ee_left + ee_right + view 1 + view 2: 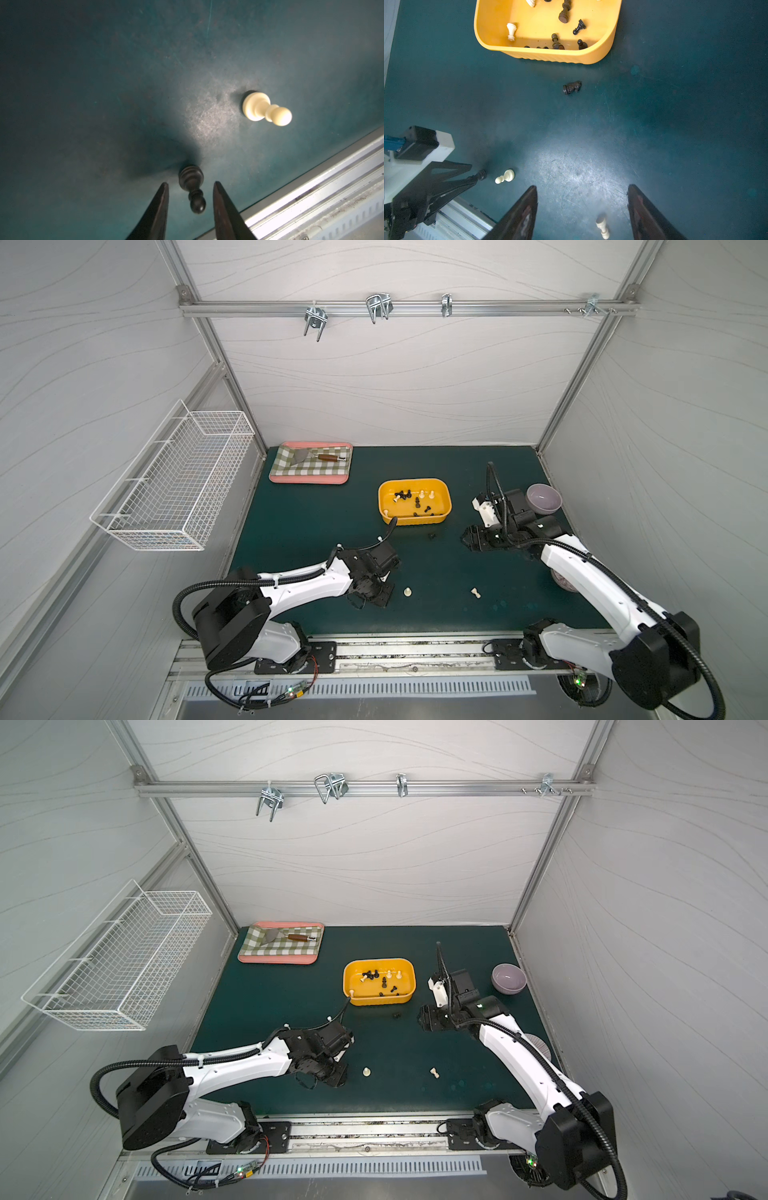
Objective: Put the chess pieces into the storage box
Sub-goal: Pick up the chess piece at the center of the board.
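L gripper [190, 183] pointed down at the green mat [104, 93], jaws apart w/ a gap each side of a dark pawn [192, 188] standing btwn them; not clamped on it. Just beside stood a cream pawn [266, 109], upright. R gripper [581, 186] hung over the mat, jaws spread wide, nothing gripped. A cream piece [602, 227] lay on its side on the mat below, btwn the fingers in the wrist view. Further out a black knight [572, 87] lay tipped over, near the storage box [550, 55] but apart from it. Box sat mid-table w/ several black & cream chess pieces [417, 502] inside, some upright, some fallen. Purple bowl [543, 497] sat just behind R arm.
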`<state>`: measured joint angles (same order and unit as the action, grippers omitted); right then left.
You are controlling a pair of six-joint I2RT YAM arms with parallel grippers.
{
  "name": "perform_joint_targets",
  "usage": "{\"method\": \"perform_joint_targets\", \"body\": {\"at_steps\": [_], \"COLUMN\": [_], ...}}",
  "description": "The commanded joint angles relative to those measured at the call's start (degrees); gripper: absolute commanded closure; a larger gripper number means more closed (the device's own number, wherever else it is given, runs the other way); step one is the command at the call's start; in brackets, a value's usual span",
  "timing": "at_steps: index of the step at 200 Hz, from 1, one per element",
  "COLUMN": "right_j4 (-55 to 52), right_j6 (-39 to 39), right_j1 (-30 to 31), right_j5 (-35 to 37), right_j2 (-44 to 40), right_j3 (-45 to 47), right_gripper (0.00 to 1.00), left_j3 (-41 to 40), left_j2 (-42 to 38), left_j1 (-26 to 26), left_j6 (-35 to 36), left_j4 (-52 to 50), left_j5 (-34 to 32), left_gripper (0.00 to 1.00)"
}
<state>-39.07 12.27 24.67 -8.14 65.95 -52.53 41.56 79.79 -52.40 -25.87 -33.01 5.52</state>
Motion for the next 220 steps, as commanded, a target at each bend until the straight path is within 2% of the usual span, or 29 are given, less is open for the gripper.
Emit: {"method": "perform_joint_targets", "body": {"at_steps": [1, 48, 86, 162, 220], "right_j4": [-1.4, -1.18, -1.14, -1.19, -1.53], "right_j6": [0.58, 1.04, 1.24, 1.69, 2.49], "right_j1": [-0.43, -0.5, -0.57, -0.61, -0.66], "right_j5": [0.6, 0.82, 0.99, 0.84, 0.57], "right_j2": [-1.09, -1.04, -1.05, -1.32, -2.57], "right_j3": [0.24, 0.59, 0.77, 1.45, 2.91], "right_gripper": [0.3, 0.3, 0.3, 0.3, 0.3], "left_j3": [2.21, 2.1, 1.6, 1.7, 7.97], "left_j2": [0.8, 1.38, 1.6, -0.02, -1.48], "left_j1": [-0.51, -0.6, -0.68, -0.73, -0.4], "left_j6": [0.29, 0.56, 0.48, 2.87, 5.85], "left_j4": [1.15, 1.46, 1.71, 0.5, -1.47], "left_j5": [0.37, 0.72, 0.98, -0.37, -0.95], "left_gripper": [0.66, 0.75, 0.88, 0.91, 0.91]}}
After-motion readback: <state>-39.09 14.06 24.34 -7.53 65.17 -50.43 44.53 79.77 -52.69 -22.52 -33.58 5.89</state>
